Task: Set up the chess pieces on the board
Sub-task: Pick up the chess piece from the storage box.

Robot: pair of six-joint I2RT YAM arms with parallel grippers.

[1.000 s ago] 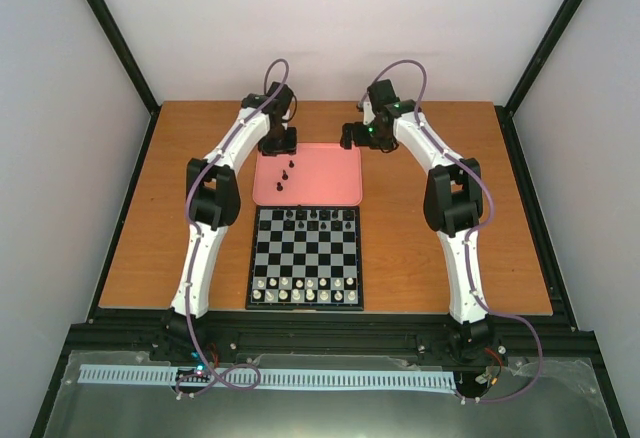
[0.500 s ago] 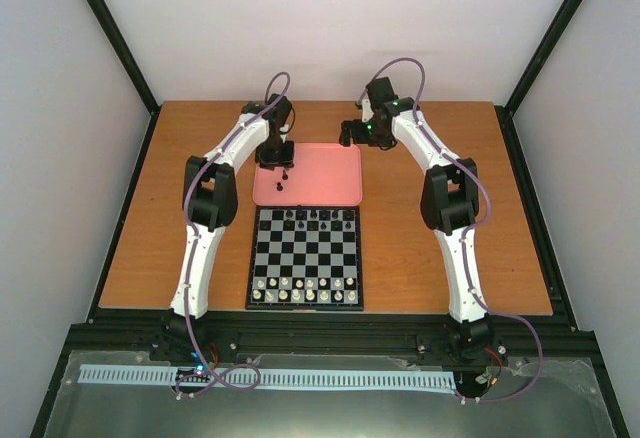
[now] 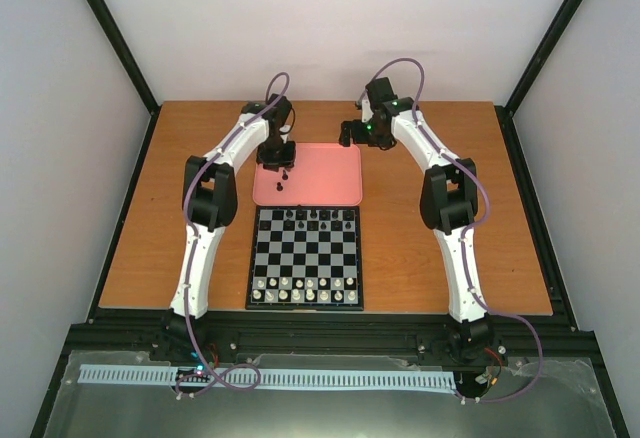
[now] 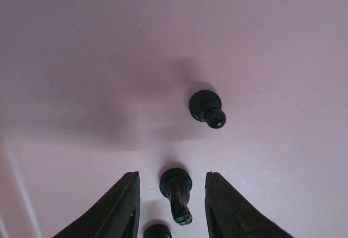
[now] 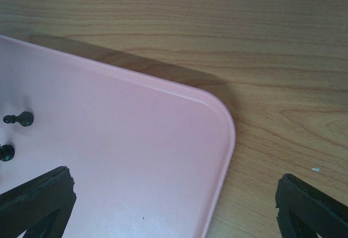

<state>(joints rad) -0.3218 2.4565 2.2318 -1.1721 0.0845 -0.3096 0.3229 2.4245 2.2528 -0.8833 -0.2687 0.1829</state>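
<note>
Pink tray (image 4: 81, 42) carries loose chess pieces (image 4: 206, 107); left end effector (image 4: 172, 179), wide, straddles one.

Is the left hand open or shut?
Open: the left hand shows its fingers apart in its wrist view, a black chess piece between them.

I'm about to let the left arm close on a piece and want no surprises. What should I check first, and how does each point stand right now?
1. The left hand is open: ok, fingers apart.
2. Target centred: ok, one black piece stands in the gap, touching neither finger.
3. Neighbours clear: cannot tell. The pawn ahead is well off, but a third piece sits close by at the view's lower edge.
4. The right hand is out of the way: ok, open and empty over a corner of the pink tray.
5. Free square on the board: cannot tell, the pieces are too small from above.
</note>
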